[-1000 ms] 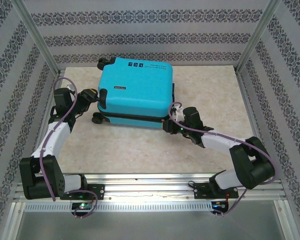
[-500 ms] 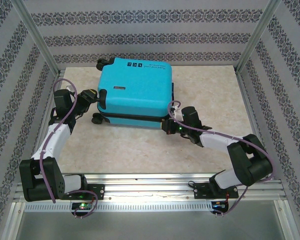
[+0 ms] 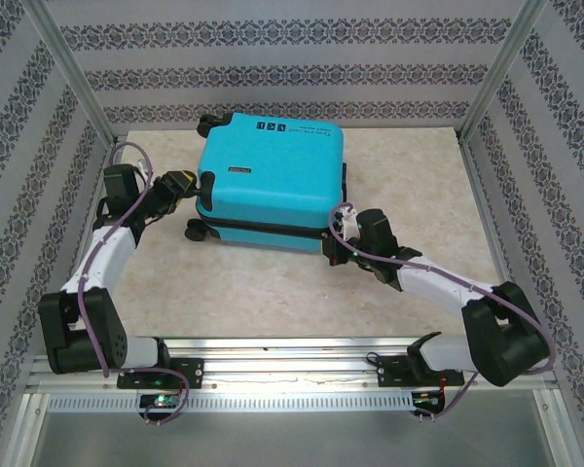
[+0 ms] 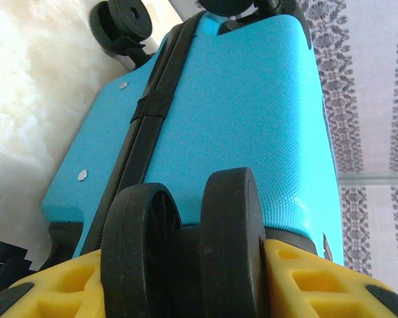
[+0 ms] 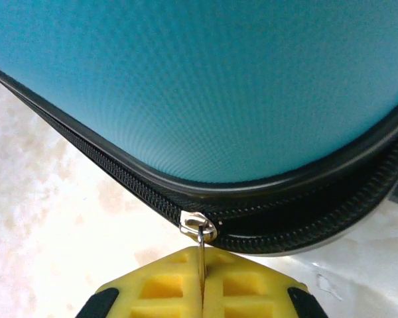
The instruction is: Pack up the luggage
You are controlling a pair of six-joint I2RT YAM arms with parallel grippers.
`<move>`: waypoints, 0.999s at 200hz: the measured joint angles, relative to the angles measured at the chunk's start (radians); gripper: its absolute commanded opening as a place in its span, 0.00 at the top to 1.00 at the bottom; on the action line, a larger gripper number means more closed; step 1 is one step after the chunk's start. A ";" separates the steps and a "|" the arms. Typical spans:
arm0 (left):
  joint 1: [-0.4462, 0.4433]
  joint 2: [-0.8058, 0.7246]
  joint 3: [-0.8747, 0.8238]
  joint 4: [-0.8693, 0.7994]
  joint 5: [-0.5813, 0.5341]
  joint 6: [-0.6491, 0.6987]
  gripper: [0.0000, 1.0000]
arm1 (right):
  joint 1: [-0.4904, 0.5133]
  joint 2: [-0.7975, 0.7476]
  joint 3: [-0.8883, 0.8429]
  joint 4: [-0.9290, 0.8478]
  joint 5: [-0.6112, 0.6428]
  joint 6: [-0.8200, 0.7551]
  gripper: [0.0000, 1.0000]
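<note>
1. At the left of the table [image 3: 419, 175], the left gripper [image 3: 183, 182] pinches a black twin wheel [image 4: 231, 225] at the left end of the luggage [image 3: 273, 180]. In the left wrist view, one yellow finger [image 4: 53, 295] sits on each side of the wheel.
2. The turquoise hard-shell luggage lies flat at the centre of the beige table, towards the far side, broad shell up. Another wheel [image 3: 195, 232] juts out at its near-left corner.
3. Small dark printing [image 3: 287, 127] runs along the far edge of the shell, and a small dark label [image 3: 238, 169] sits on the left half. Both are too small to read.
4. At the near-right corner of the case, the right gripper [image 3: 333, 251] has its yellow fingers [image 5: 159, 285] pressed together on the silver zipper pull [image 5: 201, 246]. The pull hangs from a slider [image 5: 199, 224] on the black zipper [image 5: 119, 175].
</note>
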 measured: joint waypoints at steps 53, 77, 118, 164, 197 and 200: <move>0.039 0.076 0.071 -0.058 0.142 0.079 1.00 | 0.021 -0.035 0.000 -0.039 0.131 -0.004 1.00; 0.048 0.105 0.090 -0.060 0.184 0.102 1.00 | 0.021 -0.035 0.000 -0.038 0.148 0.005 1.00; 0.084 0.175 0.145 -0.058 0.243 0.124 1.00 | -0.022 -0.038 -0.045 0.071 -0.026 -0.030 1.00; 0.113 0.292 0.268 -0.071 0.272 0.134 1.00 | 0.014 -0.060 -0.047 0.103 -0.189 -0.127 1.00; 0.113 0.396 0.383 -0.092 0.303 0.144 0.88 | 0.077 -0.061 -0.046 0.094 -0.210 -0.178 1.00; 0.113 0.401 0.390 -0.092 0.307 0.144 0.83 | 0.082 -0.061 -0.045 0.094 -0.210 -0.182 1.00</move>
